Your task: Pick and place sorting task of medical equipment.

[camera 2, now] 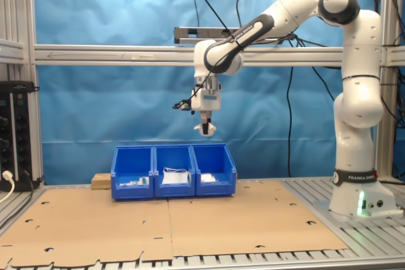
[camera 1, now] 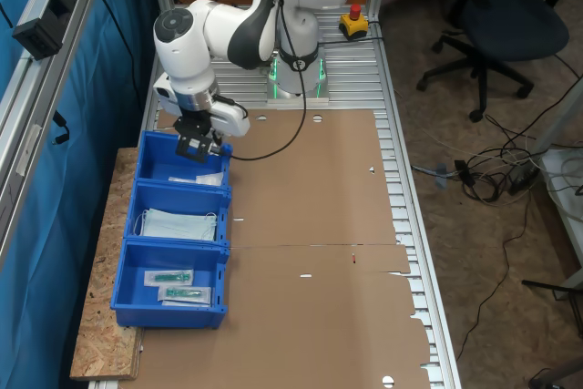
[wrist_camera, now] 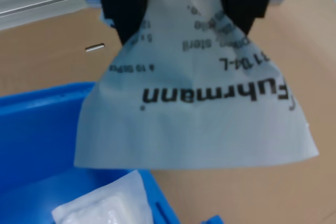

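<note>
Above end blue bin (camera 1: pixel 159 159), gripper (camera 1: pixel 199 146) clamping white sachet (wrist_camera: pixel 194 103)

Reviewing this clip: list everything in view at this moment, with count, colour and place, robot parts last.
Bins: three, blue, in a row along the cardboard's edge by the blue curtain.
White sachet: one, white with grey print, hanging from the gripper above the end bin nearest the robot base.
Sachets in that end bin: white, count unclear.
Face masks: pale blue, middle bin, a stack.
Clear packets: two, teal-green items inside, far end bin.
Cardboard sheets: brown, covering the table.
Emergency stop button: one, red on yellow, by the robot base.
Office chair: one, dark, on the floor.
Gripper: black fingers, shut on the white sachet.
</note>
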Controlling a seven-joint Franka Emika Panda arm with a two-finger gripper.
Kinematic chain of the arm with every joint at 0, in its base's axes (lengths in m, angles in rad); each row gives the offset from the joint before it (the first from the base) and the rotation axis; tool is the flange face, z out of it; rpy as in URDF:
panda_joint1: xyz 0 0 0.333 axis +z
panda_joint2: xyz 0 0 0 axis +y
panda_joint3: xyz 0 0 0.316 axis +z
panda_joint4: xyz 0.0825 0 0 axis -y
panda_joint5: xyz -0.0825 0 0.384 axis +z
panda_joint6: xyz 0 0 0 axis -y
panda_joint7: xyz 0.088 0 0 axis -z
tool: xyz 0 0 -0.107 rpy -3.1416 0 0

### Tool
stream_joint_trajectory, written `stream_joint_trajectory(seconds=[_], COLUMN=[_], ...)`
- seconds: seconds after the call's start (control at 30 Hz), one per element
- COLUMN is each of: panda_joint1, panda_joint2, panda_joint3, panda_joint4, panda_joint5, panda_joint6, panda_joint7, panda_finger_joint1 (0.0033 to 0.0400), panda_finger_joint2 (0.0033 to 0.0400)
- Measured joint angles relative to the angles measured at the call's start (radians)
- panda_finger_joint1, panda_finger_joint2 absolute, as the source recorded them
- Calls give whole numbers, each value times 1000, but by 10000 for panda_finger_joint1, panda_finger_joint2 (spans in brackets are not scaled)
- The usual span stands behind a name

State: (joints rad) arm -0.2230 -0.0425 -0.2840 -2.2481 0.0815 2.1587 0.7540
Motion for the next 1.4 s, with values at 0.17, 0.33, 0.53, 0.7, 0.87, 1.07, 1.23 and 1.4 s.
stream_joint_trajectory(seconds=[0.17,0.33,0.53,0.7,0.87,1.07,1.23,1.4], panda_joint1=[-8,-13,-15,-15,-15,-15,-16,-16], panda_joint2=[20,50,94,114,121,127,128,128], panda_joint3=[-39,-67,-93,-102,-105,-111,-114,-115], panda_joint4=[0,0,0,0,0,0,0,0], panda_joint5=[-2,-3,-4,-4,-4,-4,-4,-4], panda_joint6=[18,40,71,86,97,114,121,126], panda_joint7=[0,0,0,0,0,0,0,0], panda_finger_joint1=[77,77,77,77,77,77,77,77], panda_finger_joint2=[77,77,77,77,77,77,77,77])
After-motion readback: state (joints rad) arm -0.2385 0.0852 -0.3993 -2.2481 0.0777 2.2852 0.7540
